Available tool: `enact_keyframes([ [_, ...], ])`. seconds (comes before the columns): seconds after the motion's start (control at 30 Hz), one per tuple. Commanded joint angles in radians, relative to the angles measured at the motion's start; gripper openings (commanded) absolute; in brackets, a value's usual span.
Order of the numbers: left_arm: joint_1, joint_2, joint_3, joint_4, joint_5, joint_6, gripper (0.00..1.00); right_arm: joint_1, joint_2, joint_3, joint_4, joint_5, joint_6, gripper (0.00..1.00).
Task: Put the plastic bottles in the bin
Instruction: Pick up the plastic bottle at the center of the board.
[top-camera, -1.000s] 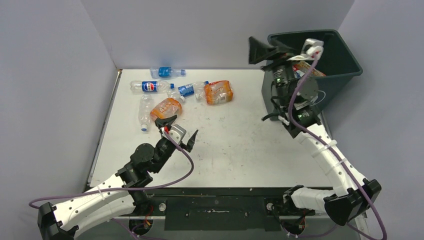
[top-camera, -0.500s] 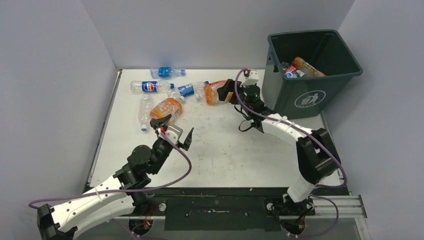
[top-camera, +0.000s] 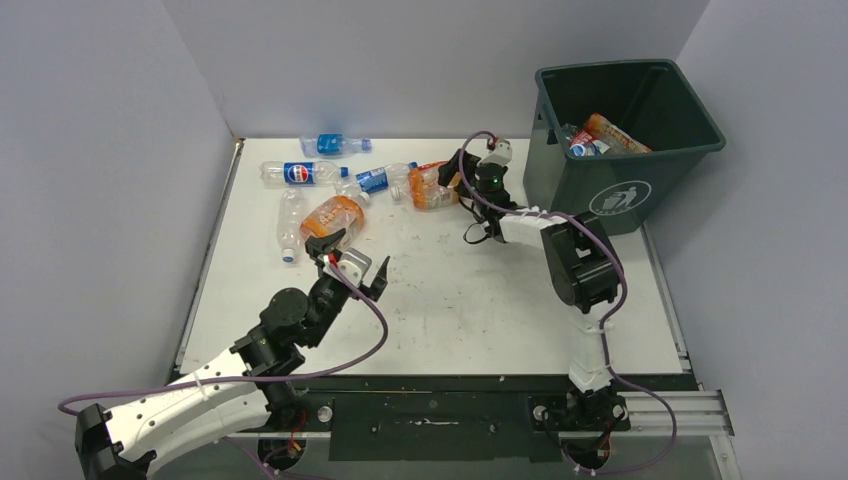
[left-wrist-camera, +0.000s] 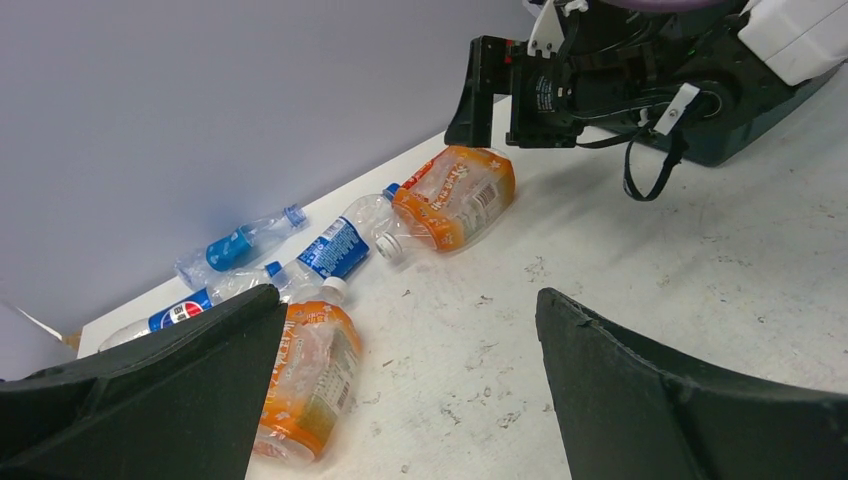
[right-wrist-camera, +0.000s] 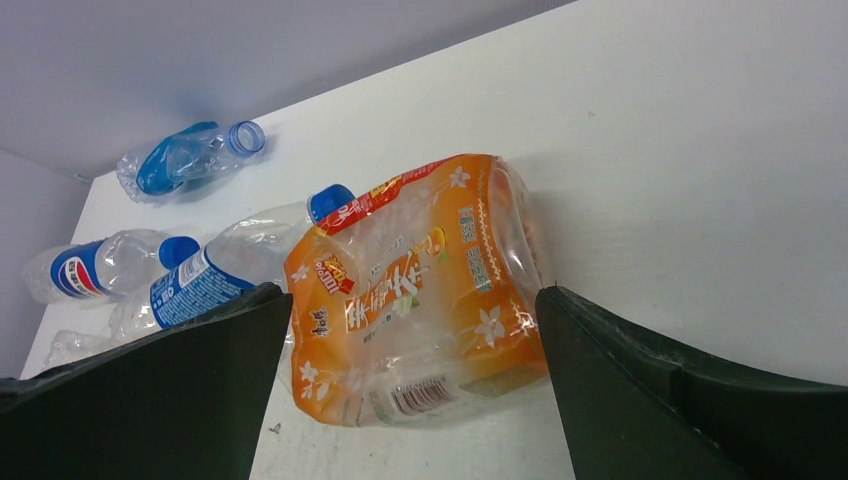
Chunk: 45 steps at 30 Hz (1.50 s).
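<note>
Looking at the right hand (right-wrist-camera: 412, 310) first: spread wide, one finger each side of a squashed orange bottle (right-wrist-camera: 400, 280) lying on its side on the worktop (top-camera: 480, 300). The bottle sits between the fingers, not lifted. Can't tell if the pads actually touch it. From the top cam that arm is stretched low across the worktop towards the back, with the hand pointing left.

Left hand (top-camera: 360, 252) is also wide open w/ nothing in it. It's hanging over the worktop, front-left of the middle, just short of a second orange bottle (top-camera: 332, 215), which lies beyond its fingertips.

Rest of the loose ones are at the back left, all lying down:
- clear blue-label bottle (top-camera: 375, 180), right beside the squashed orange one, caps close together
- Pepsi bottle (top-camera: 300, 173), left of that
- blue bottle (top-camera: 335, 144), furthest back, nr the wall
- plain clear bottle (top-camera: 290, 225), blue cap, next to the second orange one on its left

Bin (top-camera: 600, 200) stands upright at the far right corner, litter symbol facing front, just right of the right hand. Binned bottles (top-camera: 600, 135) are visible inside, at least one orange and one w/ a blue & red label.
</note>
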Motion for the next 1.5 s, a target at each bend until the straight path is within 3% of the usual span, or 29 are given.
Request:
enact_keyframes([
  [0.0, -0.001, -0.003, 0.016, 0.038, -0.007, 0.015, 0.96, -0.012, 0.068, 0.100, 0.071, 0.018, 0.057, 0.97],
  [0.17, -0.001, -0.007, 0.015, 0.043, 0.000, 0.015, 0.96, -0.008, 0.111, 0.100, 0.062, 0.023, 0.105, 0.89],
  [0.63, -0.001, -0.024, 0.015, 0.043, 0.029, 0.000, 0.96, 0.109, 0.015, -0.170, 0.260, 0.040, 0.248, 0.64],
  [0.7, -0.002, -0.026, 0.015, 0.042, 0.029, 0.000, 0.96, 0.135, -0.022, -0.239, 0.300, 0.056, 0.284, 0.67],
  [0.8, -0.003, -0.030, 0.015, 0.043, 0.032, 0.000, 0.96, 0.183, -0.099, -0.347, 0.333, 0.076, 0.302, 0.78],
  [0.93, -0.007, -0.031, 0.016, 0.041, 0.039, -0.003, 0.96, 0.211, -0.223, -0.448, 0.329, 0.094, 0.222, 0.91],
  [1.1, -0.010, -0.031, 0.021, 0.034, 0.045, -0.004, 0.96, 0.165, -0.292, -0.368, 0.194, 0.071, -0.023, 0.95],
  [1.33, -0.010, -0.031, 0.015, 0.032, 0.046, 0.007, 0.96, -0.049, -0.039, -0.006, 0.038, -0.379, -0.064, 0.94],
  [1.47, -0.010, -0.020, 0.012, 0.033, 0.056, 0.011, 0.96, -0.075, 0.091, 0.130, 0.013, -0.497, -0.052, 0.94],
])
